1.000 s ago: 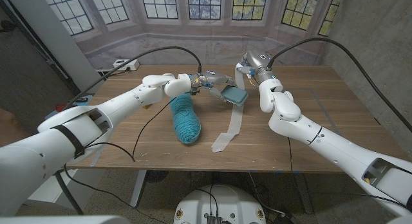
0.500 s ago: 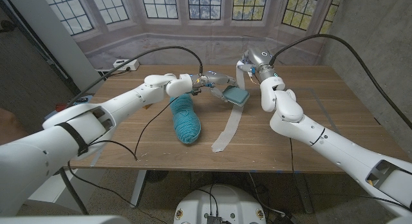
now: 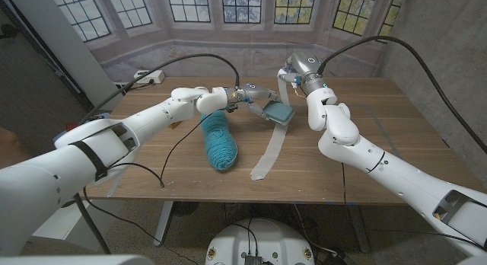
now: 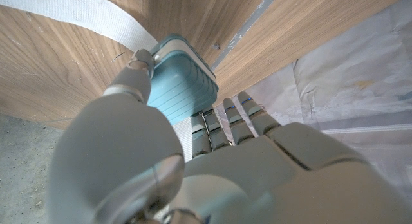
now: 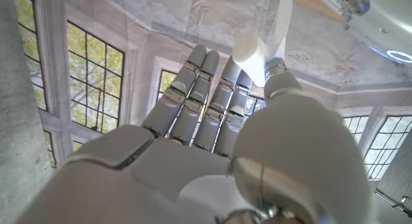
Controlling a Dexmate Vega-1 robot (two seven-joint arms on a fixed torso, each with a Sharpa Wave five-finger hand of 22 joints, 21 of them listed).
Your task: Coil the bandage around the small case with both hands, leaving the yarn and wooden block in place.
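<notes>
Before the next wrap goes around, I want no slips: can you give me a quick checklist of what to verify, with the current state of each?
1. Left hand holds the small case: ok, thumb and fingers clamp it in the left wrist view.
2. Right hand holds the bandage end: ok, pinched at the fingertips.
3. Bandage tail free: ok, it trails loose down the table.
4. Yarn left alone: ok, it lies under the left forearm; contact cannot tell.
5. Wooden block in place: cannot tell.
6. Number of wraps on the case: cannot tell.
</notes>
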